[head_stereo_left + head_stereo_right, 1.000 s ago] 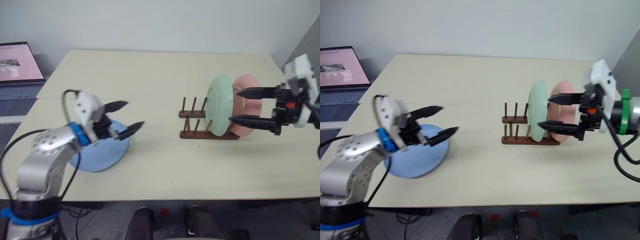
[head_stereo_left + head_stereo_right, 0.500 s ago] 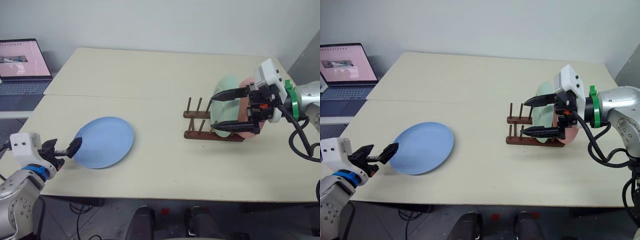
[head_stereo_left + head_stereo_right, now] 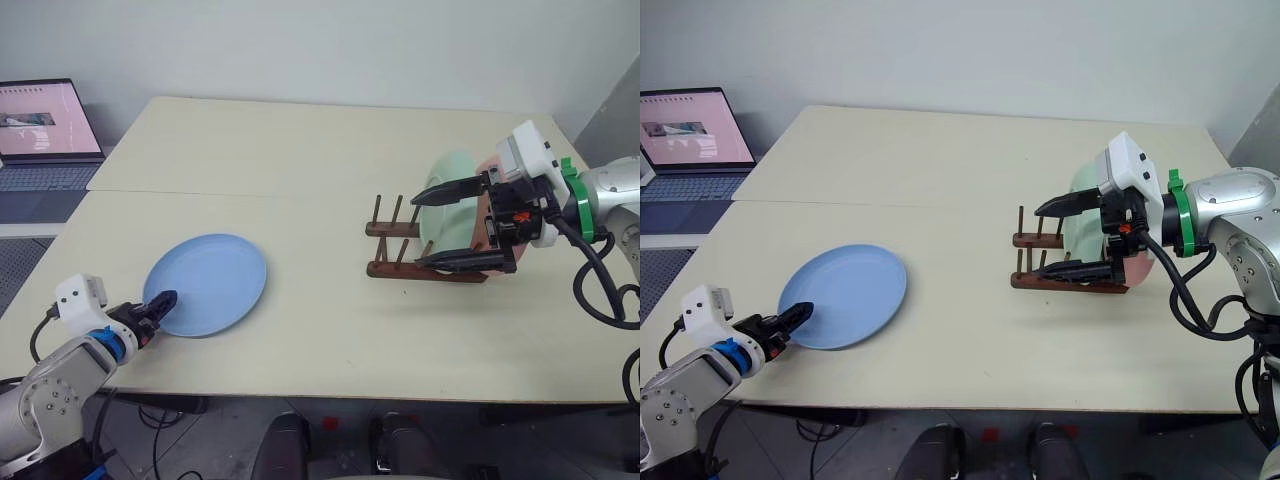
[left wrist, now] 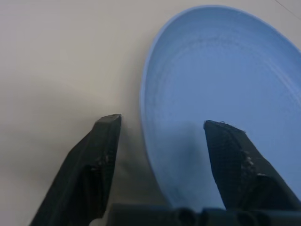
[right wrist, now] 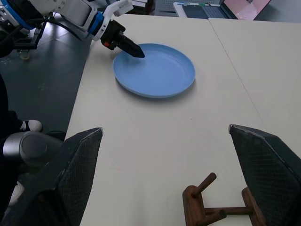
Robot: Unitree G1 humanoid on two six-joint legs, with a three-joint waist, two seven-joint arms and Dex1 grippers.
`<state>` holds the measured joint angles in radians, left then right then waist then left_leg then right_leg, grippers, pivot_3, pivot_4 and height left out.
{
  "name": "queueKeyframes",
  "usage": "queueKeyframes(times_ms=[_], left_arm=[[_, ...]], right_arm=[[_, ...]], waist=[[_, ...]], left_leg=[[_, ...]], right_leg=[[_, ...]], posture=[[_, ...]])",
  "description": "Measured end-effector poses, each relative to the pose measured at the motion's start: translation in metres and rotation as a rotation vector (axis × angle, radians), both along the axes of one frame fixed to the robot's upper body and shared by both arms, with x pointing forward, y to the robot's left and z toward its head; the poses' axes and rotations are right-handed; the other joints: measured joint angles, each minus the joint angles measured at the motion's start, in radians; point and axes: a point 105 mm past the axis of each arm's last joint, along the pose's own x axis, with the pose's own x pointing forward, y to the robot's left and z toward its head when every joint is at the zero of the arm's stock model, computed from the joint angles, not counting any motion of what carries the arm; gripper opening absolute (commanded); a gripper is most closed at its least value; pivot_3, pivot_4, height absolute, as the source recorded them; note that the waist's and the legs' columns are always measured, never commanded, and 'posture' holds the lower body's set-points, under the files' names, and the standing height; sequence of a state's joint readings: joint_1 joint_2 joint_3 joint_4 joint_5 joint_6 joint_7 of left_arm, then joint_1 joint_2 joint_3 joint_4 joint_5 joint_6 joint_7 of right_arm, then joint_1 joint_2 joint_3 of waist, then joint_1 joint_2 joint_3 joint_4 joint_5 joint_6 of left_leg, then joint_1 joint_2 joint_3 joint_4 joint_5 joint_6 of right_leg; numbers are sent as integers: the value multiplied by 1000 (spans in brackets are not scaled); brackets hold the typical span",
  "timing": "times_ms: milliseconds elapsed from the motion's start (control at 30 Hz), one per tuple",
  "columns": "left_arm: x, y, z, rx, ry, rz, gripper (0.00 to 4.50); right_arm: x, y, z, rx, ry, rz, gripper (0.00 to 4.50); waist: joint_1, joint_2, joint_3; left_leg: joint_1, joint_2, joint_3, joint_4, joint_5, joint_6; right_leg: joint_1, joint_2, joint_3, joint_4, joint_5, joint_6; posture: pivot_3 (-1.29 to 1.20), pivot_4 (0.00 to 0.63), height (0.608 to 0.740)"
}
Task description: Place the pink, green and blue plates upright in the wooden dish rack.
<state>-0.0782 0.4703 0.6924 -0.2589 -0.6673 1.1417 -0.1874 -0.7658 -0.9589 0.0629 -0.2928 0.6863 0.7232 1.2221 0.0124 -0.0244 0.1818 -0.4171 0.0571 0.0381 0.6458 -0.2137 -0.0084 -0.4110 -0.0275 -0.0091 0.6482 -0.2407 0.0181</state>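
From the head views, the blue plate (image 3: 205, 284) lies flat near the table's (image 3: 300, 160) front left corner. The left gripper (image 3: 160, 303) is at its rim, one finger above and one below, narrowed but not yet clamped. The green plate (image 3: 445, 205) and pink plate (image 3: 490, 170) stand upright in the wooden dish rack (image 3: 400, 245) toward the right edge. The right gripper (image 3: 447, 226) is spread wide in front of them.

Left wrist view: the plate's rim passes between the two fingers (image 4: 96, 160).

Right wrist view: wide fingers (image 5: 75, 174) frame the rack's pegs and the far plate.
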Motion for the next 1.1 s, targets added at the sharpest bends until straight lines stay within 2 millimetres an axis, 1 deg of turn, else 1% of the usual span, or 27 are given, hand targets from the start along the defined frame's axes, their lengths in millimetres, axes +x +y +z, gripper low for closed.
queueKeyframes(times_ms=[133, 167, 233, 267, 300, 367, 433, 467, 500, 567, 633, 733, 800, 900, 1000, 1100], left_arm=[[4, -2, -1, -7, 12, -5, 1244], [4, -2, -1, -8, 11, -2, 919], [7, -7, -2, -22, 2, -4, 359], [11, -10, 0, -36, -17, -9, 116], [15, -14, 5, -46, -41, -18, 11], [21, -22, 17, -55, -88, -44, 11], [28, -29, 25, -67, -118, -52, 11], [34, -33, 30, -79, -137, -50, 11], [41, -40, 39, -90, -169, -57, 11], [57, -53, 62, -96, -240, -59, 11], [67, -65, 85, -87, -301, -64, 11], [84, -89, 115, -94, -366, -72, 11], [91, -106, 128, -88, -388, -98, 11], [98, -121, 137, -85, -393, -102, 11], [104, -130, 143, -103, -392, -97, 11], [106, -137, 148, -112, -396, -108, 11]], right_arm=[[-2, 1, 0, -9, -6, 4, 4500], [-2, 1, 0, -11, -9, 4, 4500], [-2, 1, 0, -15, -15, 2, 4500], [-1, 1, 0, -22, -28, -2, 4500], [0, 1, -1, -30, -42, -5, 4500], [1, 2, -3, -45, -62, -3, 4500], [2, 4, -5, -49, -78, 2, 4500], [1, 7, -5, -45, -90, 11, 4500], [0, 11, -6, -43, -103, 28, 4500], [-3, 23, -9, -39, -125, 67, 4500], [-2, 33, -15, -52, -165, 90, 4500], [11, 57, -18, -80, -300, 87, 4500], [23, 71, -18, -103, -397, 64, 4500], [40, 85, -22, -137, -507, 10, 4500], [55, 96, -31, -187, -590, -27, 4500], [66, 101, -30, -225, -679, -62, 4500]], waist=[[0, 0, 0], [0, 0, 0], [2, 0, 0], [3, 0, 0], [4, 0, 0], [4, 0, 0], [4, 0, 0], [4, -1, 0], [5, -1, 0], [6, -2, 0], [6, -2, 0], [-3, -2, 0], [-9, -2, 0], [-13, -2, 0], [-13, -2, 0], [-13, -2, 0]], left_leg=[[0, 0, 0, 0, 0, 0], [0, 0, 0, 0, 0, 0], [0, 0, 0, 0, 0, 0], [0, 0, 0, 0, 0, 0], [0, 0, 0, 0, 0, 0], [0, -1, 0, 0, 0, 0], [-1, -1, 0, 0, 0, 0], [-1, -1, 0, 0, 0, 0], [-1, -1, 0, 1, 0, 0], [-2, -1, -1, 1, 0, -1], [-1, -7, -2, 1, 0, -1], [-1, -8, -4, 1, 1, -1], [-1, -8, -4, 1, 1, -2], [-2, -8, -4, 0, 1, -2], [-2, -8, -4, 0, 1, -3], [-2, -9, -4, 0, 1, -3]], right_leg=[[0, 0, 0, 0, 0, 0], [0, 0, 0, 0, 0, 0], [0, 0, 0, 0, 0, 0], [0, 0, 0, 0, 0, 0], [0, -1, 0, 0, 0, 0], [0, -1, 0, 0, 0, 0], [0, -1, 1, 0, 1, 1], [0, 0, 0, 0, 1, 2], [1, 1, 0, 0, 2, 3], [1, 3, -1, 0, 3, 5], [1, 4, 0, 0, 3, 5], [1, 4, 1, 1, 3, 6], [1, 4, 1, 1, 4, 6], [1, 3, 0, 1, 4, 6], [0, 3, 0, 1, 4, 6], [0, 3, 0, 1, 4, 6]], posture=[[0, 150, 740], [0, 150, 740], [0, 150, 740], [0, 150, 740], [0, 150, 740], [0, 150, 740], [0, 150, 740], [0, 150, 740], [0, 150, 740], [0, 150, 740], [0, 150, 740], [0, 150, 740], [0, 150, 740], [0, 150, 740], [0, 150, 740], [0, 150, 740]])
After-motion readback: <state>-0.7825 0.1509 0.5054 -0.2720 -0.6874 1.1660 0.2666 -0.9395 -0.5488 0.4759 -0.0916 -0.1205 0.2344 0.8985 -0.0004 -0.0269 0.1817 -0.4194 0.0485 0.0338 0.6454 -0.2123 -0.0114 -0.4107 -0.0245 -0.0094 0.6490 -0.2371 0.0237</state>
